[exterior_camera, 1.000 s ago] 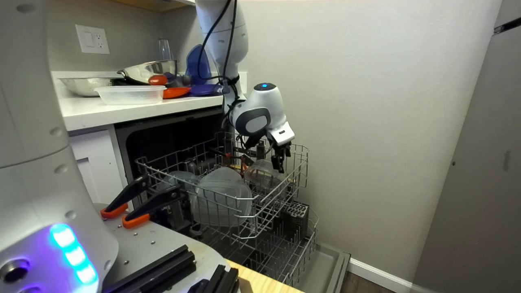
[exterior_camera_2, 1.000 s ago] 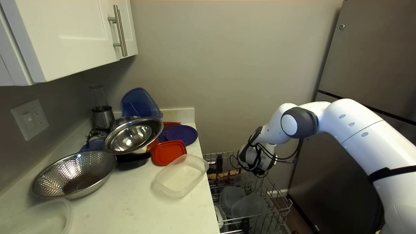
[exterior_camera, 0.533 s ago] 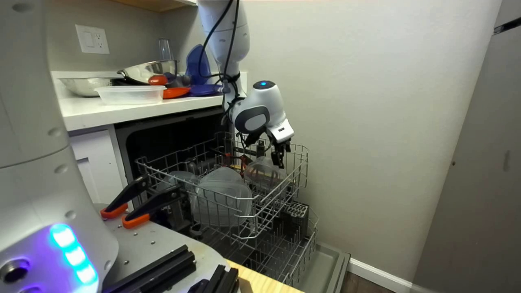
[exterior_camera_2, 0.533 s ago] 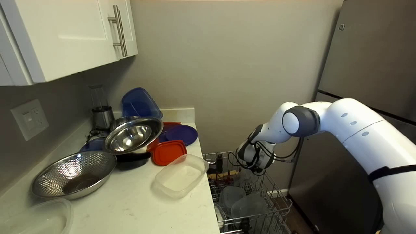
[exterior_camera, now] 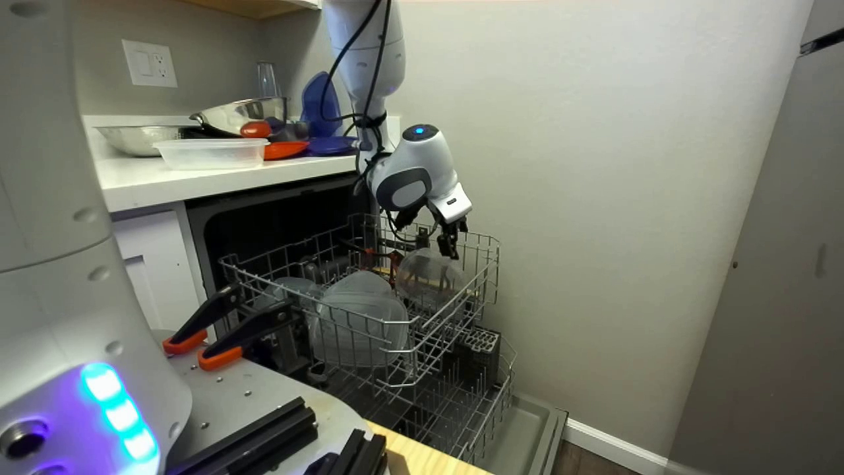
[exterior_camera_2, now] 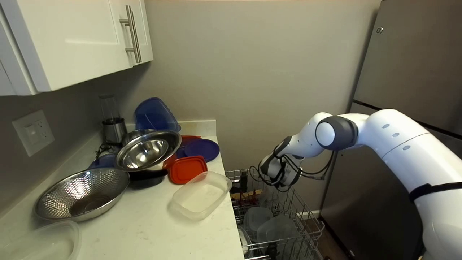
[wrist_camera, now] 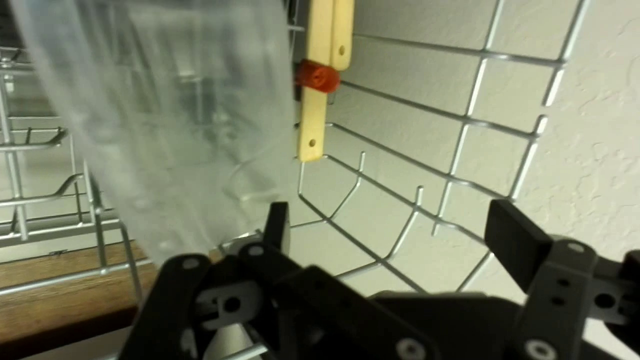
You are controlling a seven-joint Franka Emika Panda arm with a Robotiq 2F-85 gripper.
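My gripper [wrist_camera: 397, 232] is open in the wrist view, with nothing between its fingers. In an exterior view the gripper [exterior_camera: 449, 247] hangs over the far end of the dishwasher's upper wire rack [exterior_camera: 491, 264]. A clear plastic container [wrist_camera: 185, 110] stands tilted beside the left finger; I cannot tell whether they touch. It also shows just below the gripper in an exterior view [exterior_camera: 428, 280]. A pale wooden piece [wrist_camera: 313, 120] with a red part [wrist_camera: 318, 76] lies behind the container. In an exterior view the arm hides the fingers.
Frosted plastic pieces [exterior_camera: 359, 323] stand in the rack's near part. The counter [exterior_camera_2: 151, 224] holds a clear container [exterior_camera_2: 202, 195], a red lid [exterior_camera_2: 187, 169], a colander [exterior_camera_2: 83, 195] and a steel bowl [exterior_camera_2: 148, 150]. A wall [exterior_camera: 593, 198] lies close behind the rack.
My gripper has risen and shifted slightly toward the counter. The clear container below it stands higher and more upright than before. The other dishes have not moved.
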